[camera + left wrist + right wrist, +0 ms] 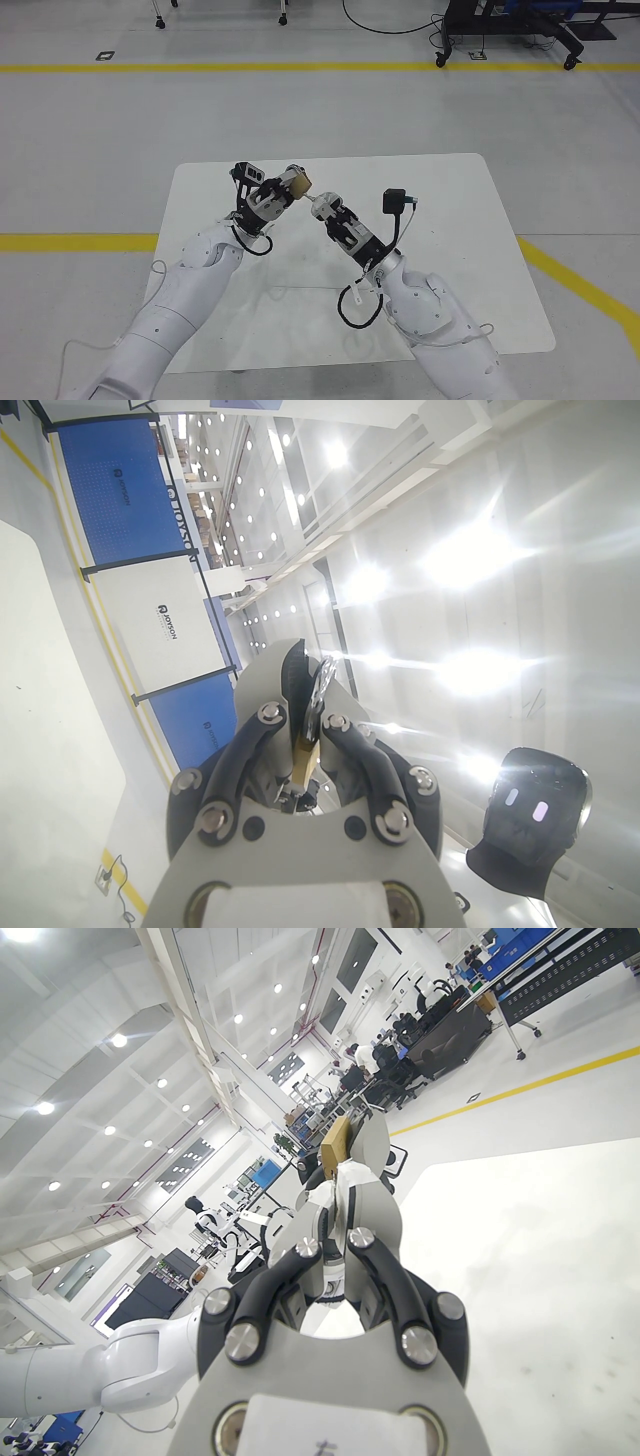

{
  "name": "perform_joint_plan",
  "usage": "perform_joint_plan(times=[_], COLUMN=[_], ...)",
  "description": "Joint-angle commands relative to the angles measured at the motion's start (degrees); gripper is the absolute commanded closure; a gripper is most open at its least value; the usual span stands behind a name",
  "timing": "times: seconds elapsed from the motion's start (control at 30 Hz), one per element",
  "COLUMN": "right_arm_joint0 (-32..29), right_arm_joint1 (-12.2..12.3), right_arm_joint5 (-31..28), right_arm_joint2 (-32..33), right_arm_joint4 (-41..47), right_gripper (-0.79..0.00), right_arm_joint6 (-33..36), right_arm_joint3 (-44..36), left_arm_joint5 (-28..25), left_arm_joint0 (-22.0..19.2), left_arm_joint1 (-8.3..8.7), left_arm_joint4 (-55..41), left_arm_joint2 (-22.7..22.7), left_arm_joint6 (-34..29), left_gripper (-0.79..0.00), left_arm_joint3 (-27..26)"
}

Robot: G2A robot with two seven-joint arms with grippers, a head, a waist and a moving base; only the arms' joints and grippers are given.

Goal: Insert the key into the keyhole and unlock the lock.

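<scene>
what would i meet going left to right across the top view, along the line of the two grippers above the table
left wrist camera → left gripper → lock → right gripper → right wrist camera

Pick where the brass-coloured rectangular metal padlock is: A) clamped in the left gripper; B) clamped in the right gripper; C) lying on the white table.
A: the brass-coloured rectangular metal padlock sits between the fingers of the left gripper, raised off the white table.
</scene>
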Motion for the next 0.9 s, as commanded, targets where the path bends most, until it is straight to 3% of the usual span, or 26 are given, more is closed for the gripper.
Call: perform_joint_plan(times=[0.0, 0.87], right_arm_joint0=[-0.1, -0.3], right_arm_joint1=[-0.1, -1.9], right_arm_joint5=[0.1, 1.0], right_arm_joint2=[0.1, -1.8], right_arm_joint4=[-0.1, -4.7], right_gripper=[0.000, 0.000], right_arm_joint6=[-0.1, -2.3], right_arm_joint3=[0.0, 0.0], left_arm_joint5=[0.0, -0.9], left_arm_joint0=[0.1, 0.8], left_arm_joint1=[-0.11, -1.59], left_arm_joint4=[0.4, 3.9], left_arm_joint2=[-0.3, -5.1], left_arm_joint6=[0.0, 0.7], left_gripper=[0.000, 0.000], left_arm_joint3=[0.0, 0.9])
